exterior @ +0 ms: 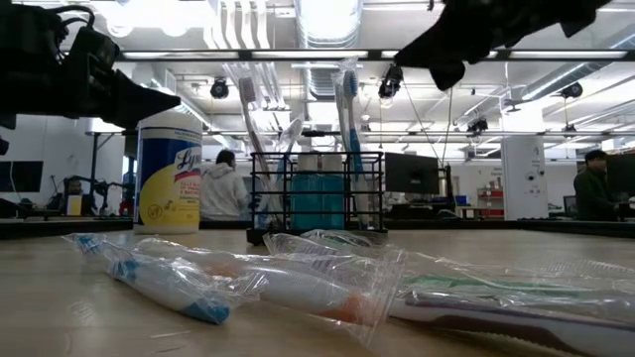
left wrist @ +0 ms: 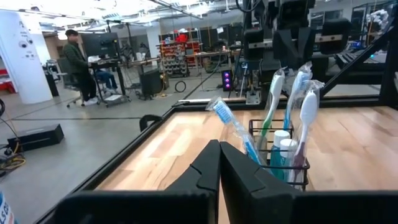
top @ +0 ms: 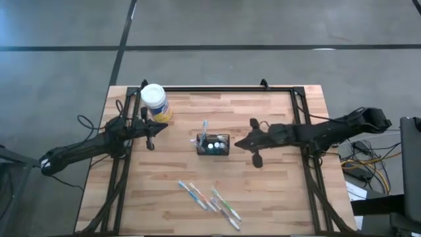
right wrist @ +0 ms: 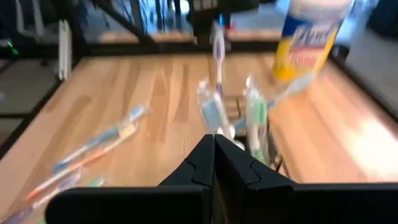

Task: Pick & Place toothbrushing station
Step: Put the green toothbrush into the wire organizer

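On the table: a black mesh holder stands upright near the middle of the table, between the two arms.
Holder contents: several toothbrushes stand in it, heads up, plus what look like small tubes with pale caps; one brush leans out toward the far-left side.
Loose brushes: a scatter of wrapped toothbrushes lies flat on the near part of the table, well apart from the holder; from table height they show as clear bags in the foreground.
Canister: a round yellow wipes canister with a white lid stands at the far-left corner, beside the left arm.
Left gripper: hangs left of the holder, near it but not touching, pointing at it; jaws pressed together, pinching nothing.
Right gripper: sits just right of the holder, aimed at it, apart from it as far as the overhead view shows; jaws pressed together, also empty.
Done so far: judging by how things lie, part of the job is finished, since some brushes already stand in the holder.
Left to do: the wrapped brushes on the near side are not yet in the holder, so several pick-ups seem to remain. Neither arm is over them now.
Background: people sit or stand at desks in the room beyond the table, away from the arms.
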You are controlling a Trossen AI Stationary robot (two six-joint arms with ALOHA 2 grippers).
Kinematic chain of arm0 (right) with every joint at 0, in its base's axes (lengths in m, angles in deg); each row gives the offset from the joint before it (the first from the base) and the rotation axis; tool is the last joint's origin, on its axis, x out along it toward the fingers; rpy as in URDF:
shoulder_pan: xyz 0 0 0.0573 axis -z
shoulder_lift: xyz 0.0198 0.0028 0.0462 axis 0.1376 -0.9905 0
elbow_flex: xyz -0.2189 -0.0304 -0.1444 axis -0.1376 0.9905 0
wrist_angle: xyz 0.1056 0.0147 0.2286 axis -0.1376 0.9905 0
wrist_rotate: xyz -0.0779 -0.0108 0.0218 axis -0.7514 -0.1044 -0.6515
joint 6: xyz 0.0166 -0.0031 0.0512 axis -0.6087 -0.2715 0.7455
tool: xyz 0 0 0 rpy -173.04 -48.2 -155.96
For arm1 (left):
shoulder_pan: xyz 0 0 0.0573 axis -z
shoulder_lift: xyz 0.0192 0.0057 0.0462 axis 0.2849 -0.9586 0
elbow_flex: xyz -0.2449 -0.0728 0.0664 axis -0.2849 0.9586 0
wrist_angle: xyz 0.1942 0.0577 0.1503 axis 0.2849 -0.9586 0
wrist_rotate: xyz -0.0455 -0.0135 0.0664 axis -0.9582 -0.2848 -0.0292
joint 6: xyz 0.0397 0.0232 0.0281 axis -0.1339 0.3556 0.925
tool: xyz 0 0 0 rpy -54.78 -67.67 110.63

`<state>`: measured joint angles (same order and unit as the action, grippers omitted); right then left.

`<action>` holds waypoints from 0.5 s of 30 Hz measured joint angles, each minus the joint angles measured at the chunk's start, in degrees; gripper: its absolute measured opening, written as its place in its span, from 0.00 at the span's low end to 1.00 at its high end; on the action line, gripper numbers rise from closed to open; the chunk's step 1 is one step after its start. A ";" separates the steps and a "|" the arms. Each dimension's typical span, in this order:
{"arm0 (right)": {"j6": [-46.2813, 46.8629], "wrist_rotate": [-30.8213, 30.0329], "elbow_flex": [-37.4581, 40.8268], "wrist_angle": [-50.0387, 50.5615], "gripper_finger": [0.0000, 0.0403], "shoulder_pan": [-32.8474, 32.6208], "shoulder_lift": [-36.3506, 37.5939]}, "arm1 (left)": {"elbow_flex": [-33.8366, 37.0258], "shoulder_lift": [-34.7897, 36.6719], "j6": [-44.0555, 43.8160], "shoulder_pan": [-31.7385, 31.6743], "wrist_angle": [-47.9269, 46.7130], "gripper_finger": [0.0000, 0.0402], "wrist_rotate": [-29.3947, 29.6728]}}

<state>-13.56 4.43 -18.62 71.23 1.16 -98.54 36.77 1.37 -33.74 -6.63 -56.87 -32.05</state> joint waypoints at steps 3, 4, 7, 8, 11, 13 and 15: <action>2.53 -0.18 -4.81 7.38 0.02 -0.45 -2.79 | -0.65 -0.01 -0.02 0.02 -0.04 0.02 0.01; 3.28 -0.24 -6.45 10.02 0.02 -0.70 -3.54 | -0.94 0.01 -0.01 0.02 0.05 0.02 0.02; 4.55 -0.96 -10.65 17.19 0.02 -1.83 -5.85 | -1.24 0.01 0.52 0.01 0.05 0.02 0.00; 4.82 -1.35 -11.93 19.09 0.02 -2.23 -6.60 | -1.24 0.01 0.49 0.02 -0.03 0.02 0.00; 5.91 -1.52 -15.44 22.51 0.02 -3.19 -8.37 | -1.19 0.01 0.20 0.01 -0.02 0.03 0.01; 6.68 -1.49 -17.35 23.34 0.02 -3.58 -9.53 | -1.16 -0.01 0.17 0.01 -0.40 0.03 0.02; 7.22 -1.51 -18.99 24.83 0.02 -4.23 -10.82 | -1.16 -0.01 0.15 0.00 -0.58 0.03 0.01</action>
<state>-6.33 2.92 -37.61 96.05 -3.07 -109.36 35.62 1.36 -33.59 -6.63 -57.45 -32.04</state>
